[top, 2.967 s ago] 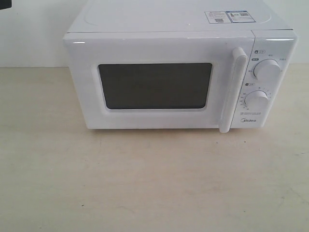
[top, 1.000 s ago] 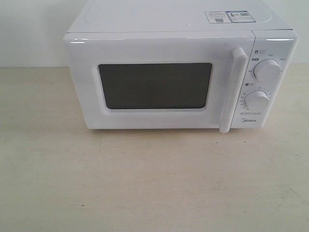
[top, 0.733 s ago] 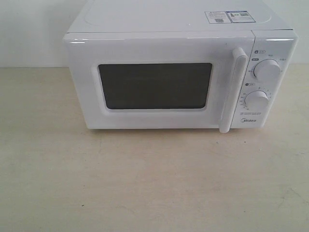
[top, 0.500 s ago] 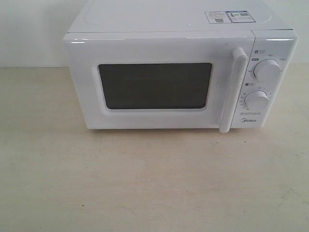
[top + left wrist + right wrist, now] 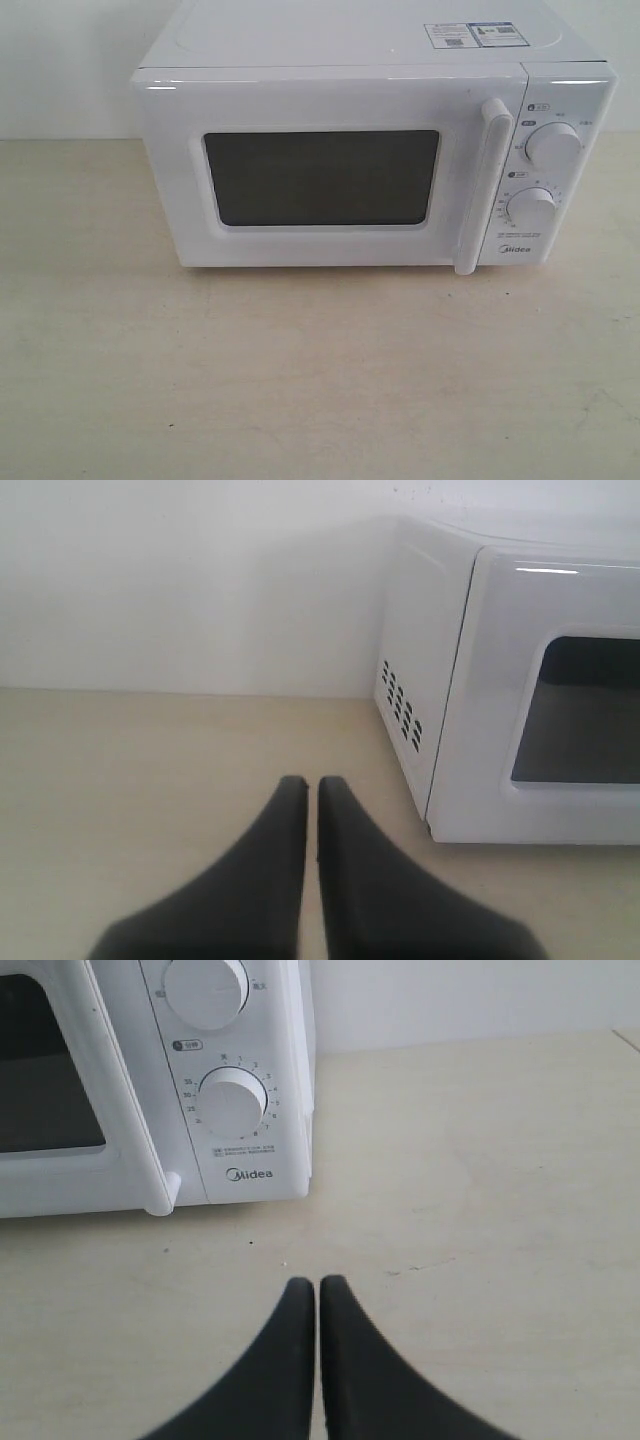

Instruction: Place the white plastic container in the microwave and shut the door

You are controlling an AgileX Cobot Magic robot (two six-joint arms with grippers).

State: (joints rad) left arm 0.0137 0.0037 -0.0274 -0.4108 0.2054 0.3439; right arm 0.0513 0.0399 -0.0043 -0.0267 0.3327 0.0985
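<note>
The white microwave (image 5: 370,160) stands at the back of the pale table (image 5: 300,380). Its door (image 5: 300,100), with the dark window and the vertical bar handle (image 5: 480,190), sits flush and shut. The white plastic container is out of view in every frame. Neither gripper shows in the exterior view. In the left wrist view my left gripper (image 5: 311,783) hovers over bare table beside the microwave (image 5: 460,680), its vented side facing me, fingers together and holding nothing. My right gripper (image 5: 317,1283) is shut and empty, in front of the microwave's (image 5: 250,1175) control panel.
Two round knobs (image 5: 552,143) (image 5: 532,207) sit on the microwave's right panel, and stickers (image 5: 472,34) lie on its top. A white wall (image 5: 60,60) runs behind the table. Vent holes (image 5: 402,718) mark the microwave's side.
A dark bit at the exterior view's top-left corner in the oldest frame is gone. The microwave and its door have not moved.
</note>
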